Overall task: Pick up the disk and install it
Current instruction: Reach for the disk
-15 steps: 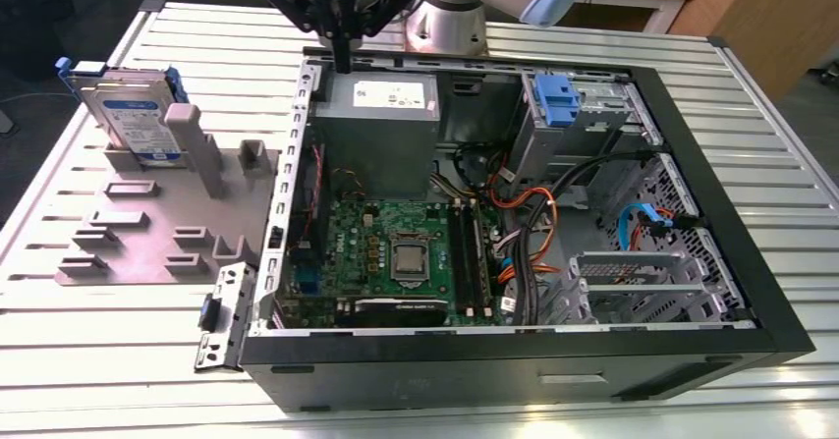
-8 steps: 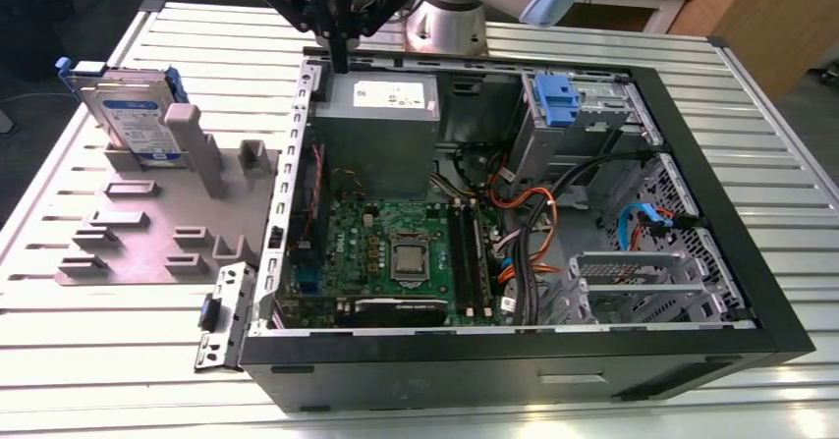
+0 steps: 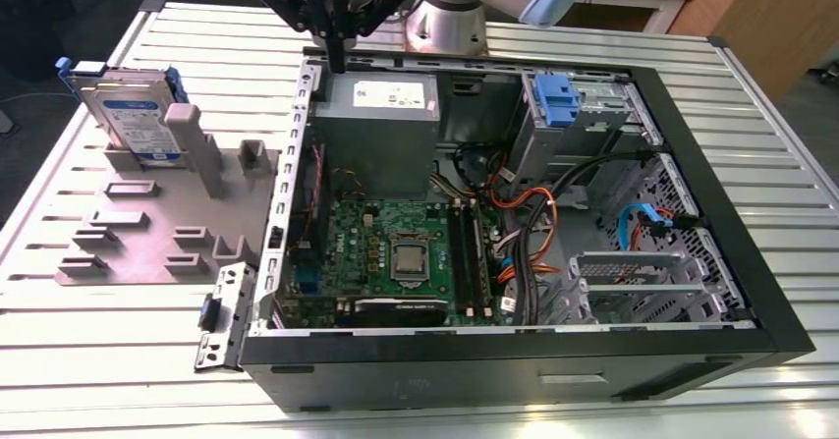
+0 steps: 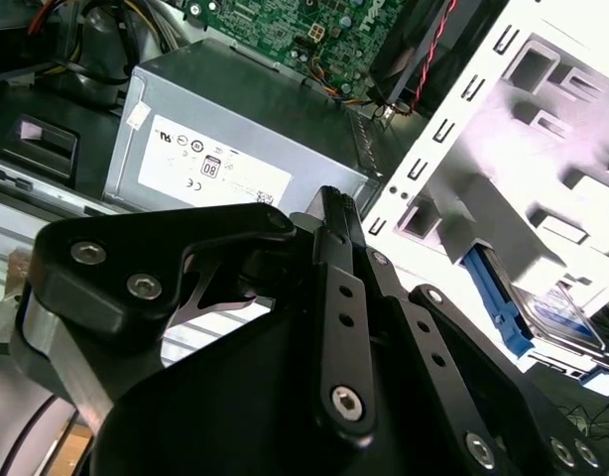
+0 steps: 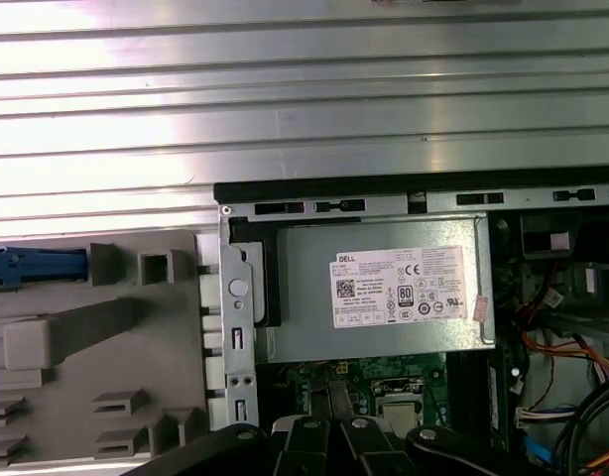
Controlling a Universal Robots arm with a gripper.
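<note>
The disk [image 3: 132, 115], silver-grey with a white-and-blue label and blue side rails, stands upright in a slot of the grey holder [image 3: 144, 223] at the exterior view's left. The second wrist view shows the disk [image 4: 552, 317], and a blue rail [image 5: 37, 266] of it shows in the first wrist view. My gripper [image 3: 337, 61] hangs above the far left corner of the open computer case [image 3: 734, 262], over the power supply [image 3: 380, 125], well to the right of the disk. Its fingers [image 4: 329, 213] are pressed together with nothing between them.
Inside the case are the green motherboard [image 3: 393, 252], orange and blue cables [image 3: 551, 213], a blue-fronted drive bay [image 3: 557, 100] at the far right and a metal cage [image 3: 630, 282]. The case and holder lie on a ribbed metal table [image 3: 132, 360].
</note>
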